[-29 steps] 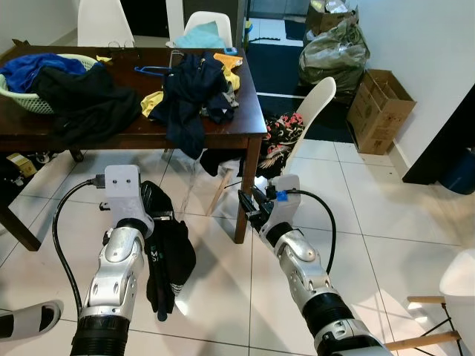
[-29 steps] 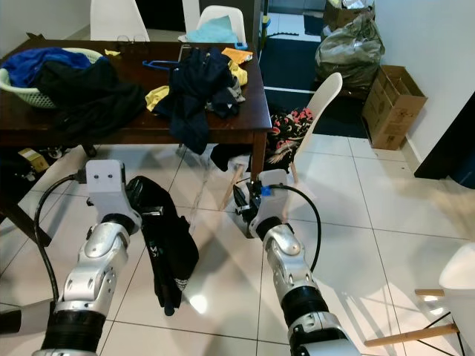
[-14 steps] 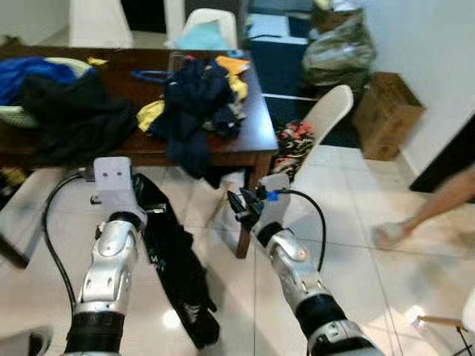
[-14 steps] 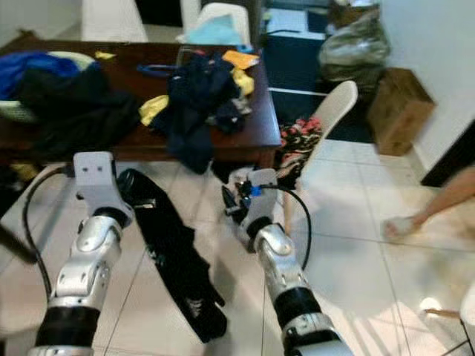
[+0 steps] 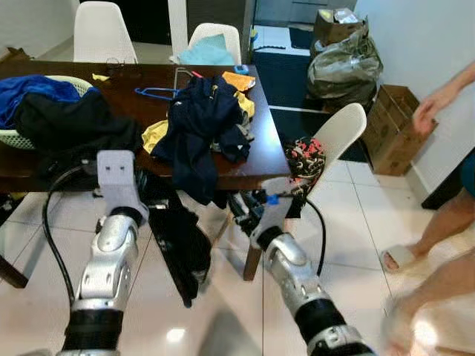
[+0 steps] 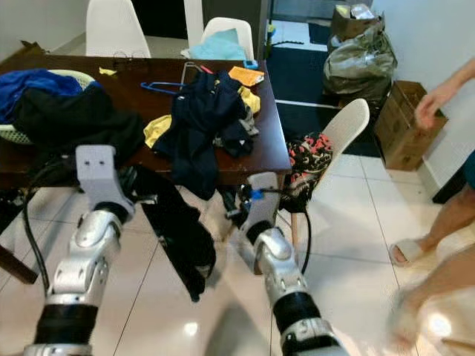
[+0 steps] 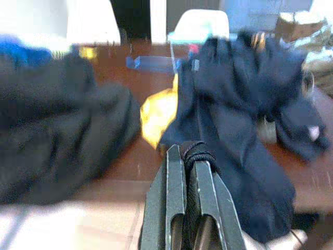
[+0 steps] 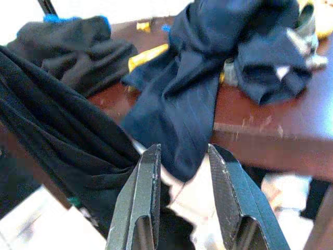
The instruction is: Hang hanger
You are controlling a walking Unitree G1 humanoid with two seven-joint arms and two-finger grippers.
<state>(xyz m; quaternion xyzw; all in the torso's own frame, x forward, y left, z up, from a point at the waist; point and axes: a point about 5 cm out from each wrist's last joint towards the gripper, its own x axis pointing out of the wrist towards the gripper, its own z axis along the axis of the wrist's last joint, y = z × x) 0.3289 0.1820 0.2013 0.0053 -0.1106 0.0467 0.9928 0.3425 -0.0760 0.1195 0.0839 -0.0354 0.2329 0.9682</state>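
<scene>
Hanger in plain view on table; black garment (image 5: pixel 182 237) pinched by left hand (image 7: pixel 188 156).

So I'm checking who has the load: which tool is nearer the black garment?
Left. The left tool is clamped on the black garment; the right tool is open beside it.

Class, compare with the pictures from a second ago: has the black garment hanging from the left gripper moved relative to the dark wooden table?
Yes. The black garment, clamped in the left gripper, now hangs against the dark wooden table edge, nearer than before.
</scene>
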